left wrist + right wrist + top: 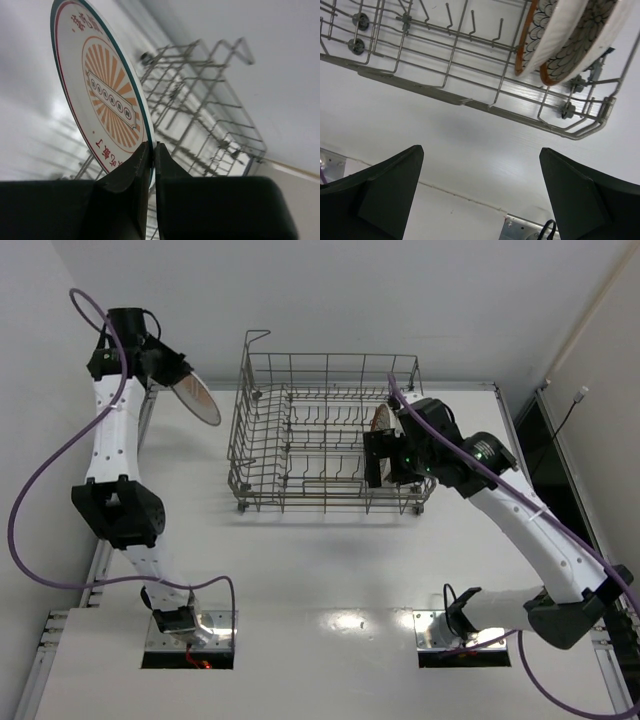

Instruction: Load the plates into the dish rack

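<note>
Three plates are accounted for. One sunburst plate (100,95) (196,398) is gripped at its upper rim by the left gripper (152,150) (176,377), whose jaws are closed tight against both faces. It is held on edge, tilted, in the air off the far left corner of the dish rack (330,357) (210,100) and apart from its wires. Its face carries orange rays around a diagonal banner of small circles, a red ring, red characters and a dark teal rim. One floral plate (540,35) and a second floral plate (585,40) stand on edge side by side between tines at the right end of the dish rack (445,95), leaning the same way. Both have white bodies, dark petal linework and orange-brown rims. The right gripper (482,170) (388,458) hangs over that end with its jaws spread wide and nothing between them. Beneath it lie the rack's near rail and bare white table (320,560). Rows of upright tines run free from the two plates toward the rack's left end, and open tabletop borders the near side
</note>
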### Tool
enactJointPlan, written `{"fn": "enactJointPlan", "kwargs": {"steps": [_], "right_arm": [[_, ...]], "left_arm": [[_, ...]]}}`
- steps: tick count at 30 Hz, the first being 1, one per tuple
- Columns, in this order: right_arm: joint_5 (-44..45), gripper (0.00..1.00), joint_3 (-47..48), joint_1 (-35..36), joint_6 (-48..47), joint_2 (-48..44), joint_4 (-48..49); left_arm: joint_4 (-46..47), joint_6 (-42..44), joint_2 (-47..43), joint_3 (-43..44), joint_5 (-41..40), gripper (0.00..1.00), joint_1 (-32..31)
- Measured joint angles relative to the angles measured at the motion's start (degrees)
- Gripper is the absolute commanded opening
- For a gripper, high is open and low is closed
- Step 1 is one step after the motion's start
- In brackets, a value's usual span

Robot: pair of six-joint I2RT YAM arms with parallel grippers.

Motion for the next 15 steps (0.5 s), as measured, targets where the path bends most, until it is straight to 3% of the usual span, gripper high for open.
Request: {"fn": "enactJointPlan", "kwargs": {"steps": [8, 15], "right_arm": [[7.5, 1.0, 0.0, 0.0, 2.0, -7.0, -1.7], [12.4, 1.0, 0.0, 0.0, 4.0, -9.9, -3.2]], "left_arm": [[15.2, -0.9, -7.9, 1.9, 4.5, 0.0, 1.5], [37.4, -7.1, -11.2, 0.9, 19.4, 0.0, 0.2]]}}
